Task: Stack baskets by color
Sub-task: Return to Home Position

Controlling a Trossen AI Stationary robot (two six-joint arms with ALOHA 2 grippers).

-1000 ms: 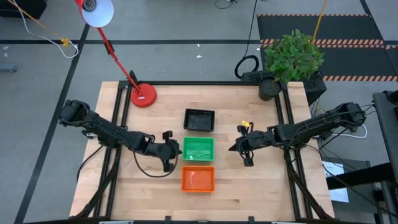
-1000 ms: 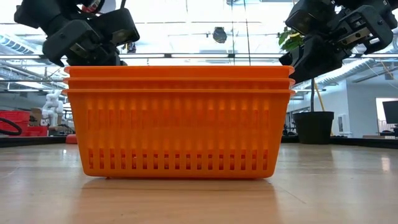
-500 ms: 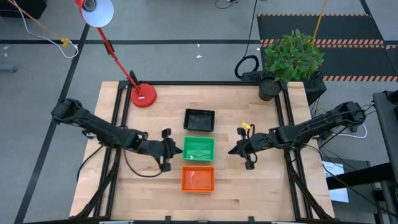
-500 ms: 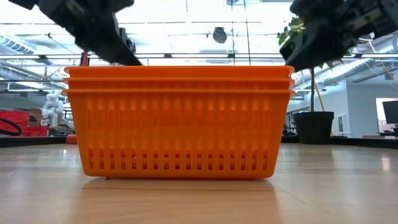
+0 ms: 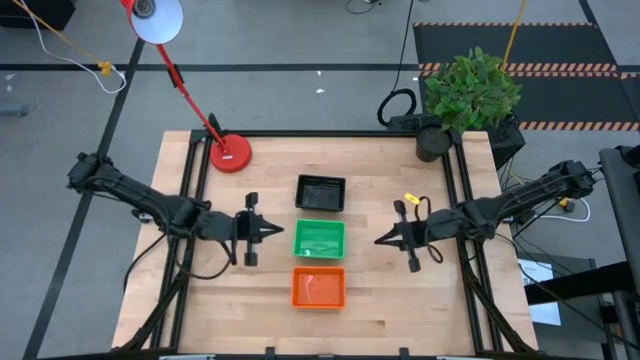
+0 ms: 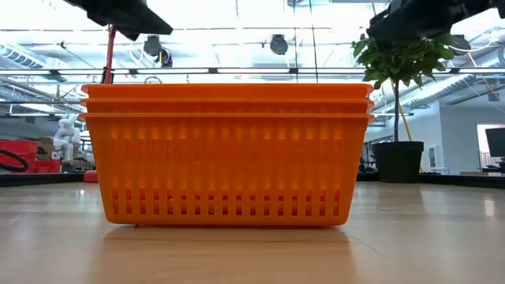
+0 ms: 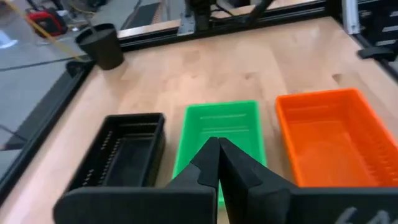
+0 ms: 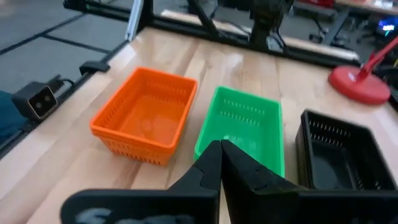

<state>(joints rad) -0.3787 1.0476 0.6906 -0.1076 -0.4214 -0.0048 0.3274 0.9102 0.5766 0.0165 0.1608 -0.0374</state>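
Three basket stacks stand in a row down the table's middle: black (image 5: 321,193) at the far end, green (image 5: 319,240) in the middle, orange (image 5: 318,288) nearest the front edge. In the low view the orange stack (image 6: 227,154) shows three nested rims and rests on its base. My left gripper (image 5: 281,231) hangs shut left of the green stack, above the table, holding nothing. My right gripper (image 5: 379,240) hangs shut right of it, also holding nothing. Each wrist view shows shut fingertips, left (image 7: 218,144) and right (image 8: 219,145), with all three stacks beyond them.
A red lamp base (image 5: 230,153) stands at the far left corner, its arm reaching up off the table. A potted plant (image 5: 468,95) stands at the far right corner. Bare wood lies to the left and right of the basket row.
Both grippers have risen, toward the low view's top edge. My left gripper has drawn back from the green stack toward the table's left edge and rolled; its fingers were slightly apart and are now shut. My right gripper has drawn back slightly toward the right edge. The baskets have stayed put.
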